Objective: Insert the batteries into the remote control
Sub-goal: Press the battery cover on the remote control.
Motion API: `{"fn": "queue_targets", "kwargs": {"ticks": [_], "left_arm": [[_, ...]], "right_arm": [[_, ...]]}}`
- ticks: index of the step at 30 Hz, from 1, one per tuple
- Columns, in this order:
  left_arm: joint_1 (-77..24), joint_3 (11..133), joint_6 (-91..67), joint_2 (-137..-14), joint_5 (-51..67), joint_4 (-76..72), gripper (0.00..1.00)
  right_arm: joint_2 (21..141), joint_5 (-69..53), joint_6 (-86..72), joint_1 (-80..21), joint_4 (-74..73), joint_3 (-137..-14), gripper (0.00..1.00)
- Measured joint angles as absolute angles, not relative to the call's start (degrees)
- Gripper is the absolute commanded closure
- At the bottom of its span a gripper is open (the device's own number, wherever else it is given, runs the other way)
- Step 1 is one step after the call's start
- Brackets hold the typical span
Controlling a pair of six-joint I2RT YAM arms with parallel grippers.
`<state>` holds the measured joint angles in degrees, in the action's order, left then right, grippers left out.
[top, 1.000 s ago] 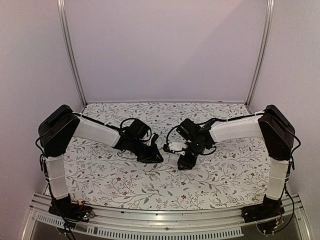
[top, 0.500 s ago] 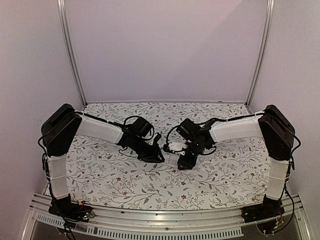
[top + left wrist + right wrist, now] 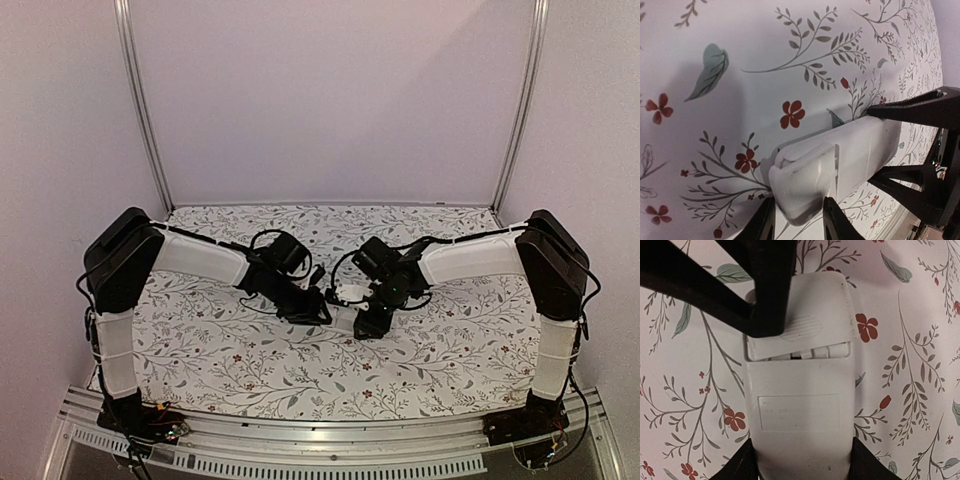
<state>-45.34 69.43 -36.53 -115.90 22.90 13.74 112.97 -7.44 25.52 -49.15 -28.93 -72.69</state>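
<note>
The remote control [image 3: 347, 320] lies white back up on the flowered table, between the two arms. My right gripper [image 3: 800, 460] is shut on its near end, one finger on each long side. The battery cover [image 3: 805, 330] at the far end sits slightly askew, with a thin gap along its edge. My left gripper [image 3: 797, 212] is open and straddles that cover end; one of its fingers [image 3: 765, 300] rests on the cover's corner. In the top view the left gripper [image 3: 322, 312] and the right gripper [image 3: 372, 322] meet at the remote. The batteries are out of view.
The flowered table cloth [image 3: 250, 350] spreads around both arms. A white bracket on my right gripper shows just behind the remote. Metal posts [image 3: 140, 110] and pale walls close the back and sides. A rail [image 3: 320, 440] runs along the front edge.
My left arm has slid right, closer onto the remote's cover end, and its jaws have widened. The right gripper and the remote have stayed put.
</note>
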Motion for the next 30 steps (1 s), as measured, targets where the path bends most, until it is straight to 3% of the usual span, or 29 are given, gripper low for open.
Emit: {"fn": "queue_targets", "kwargs": {"ticks": [5, 16, 21, 25, 30], "left_arm": [[-45.3, 69.5, -35.0, -116.0, 22.9, 13.8, 0.74], [-44.8, 72.5, -29.3, -117.8, 24.9, 17.0, 0.74], [-44.5, 74.1, -28.1, -118.7, 26.1, 18.9, 0.74], [-44.2, 75.4, -27.3, -119.5, 27.0, 20.6, 0.71], [-44.0, 75.5, -27.0, -119.5, 27.4, 20.9, 0.66]], "right_arm": [[113.0, -7.7, 25.6, -49.1, -28.8, -72.7, 0.82], [113.0, -7.8, 25.7, -49.1, -29.0, -72.8, 0.81], [113.0, -7.9, 25.7, -49.0, -29.2, -72.8, 0.74], [113.0, -7.9, 25.7, -49.0, -29.2, -72.8, 0.56], [113.0, -7.9, 25.9, -48.8, -29.2, -72.8, 0.44]]}}
